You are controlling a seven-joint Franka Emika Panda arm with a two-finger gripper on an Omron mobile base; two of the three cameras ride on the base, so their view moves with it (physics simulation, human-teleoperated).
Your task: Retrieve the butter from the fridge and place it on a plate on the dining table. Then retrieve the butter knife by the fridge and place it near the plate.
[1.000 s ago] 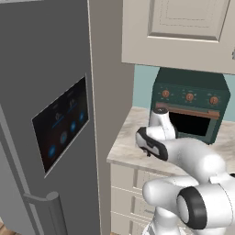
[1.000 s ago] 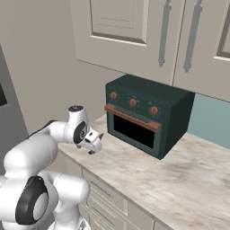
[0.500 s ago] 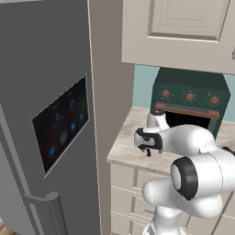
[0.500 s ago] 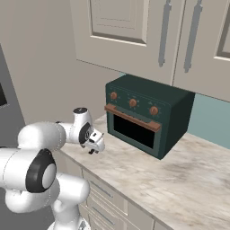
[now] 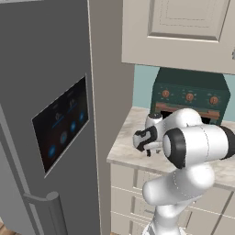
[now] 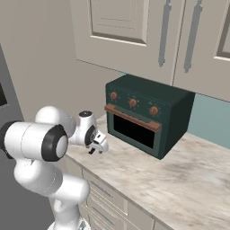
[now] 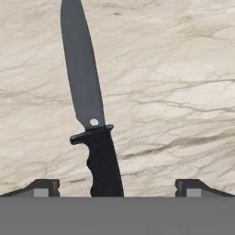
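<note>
Reaching for the knife is the step in hand, which belongs to the second half of the task; whether the butter sits on the plate cannot be judged from these views. At far left in the left base view stands the fridge (image 5: 50, 119), grey, with its dark screen panel facing the camera and its doors shut. Just to its right begins the counter (image 5: 126, 149), a marbled stone top over cream cabinets. Above the near edge of that counter hangs the gripper (image 5: 148, 148), pointing down, with the white arm folded behind it. Farther right, at the back of the counter, sits a dark green toaster oven (image 5: 190, 98) under cream wall cabinets (image 5: 183, 32). The hand view looks straight down at the knife (image 7: 89, 114), which lies flat on the stone: the grey blade runs toward the top of that view, and the black handle (image 7: 104, 167) runs down between the two fingertips (image 7: 42, 187). The jaws stand fully apart and hold nothing; the handle lies between them, somewhat nearer the left tip than the right. The next move calls for a straight descent until the tips bracket the handle, then a closing across its narrow width. A small sideways correction toward the handle would centre the grip. A grasp on the handle, not the thin blade, is likely to give a firmer hold for the carry to the dining table.
</note>
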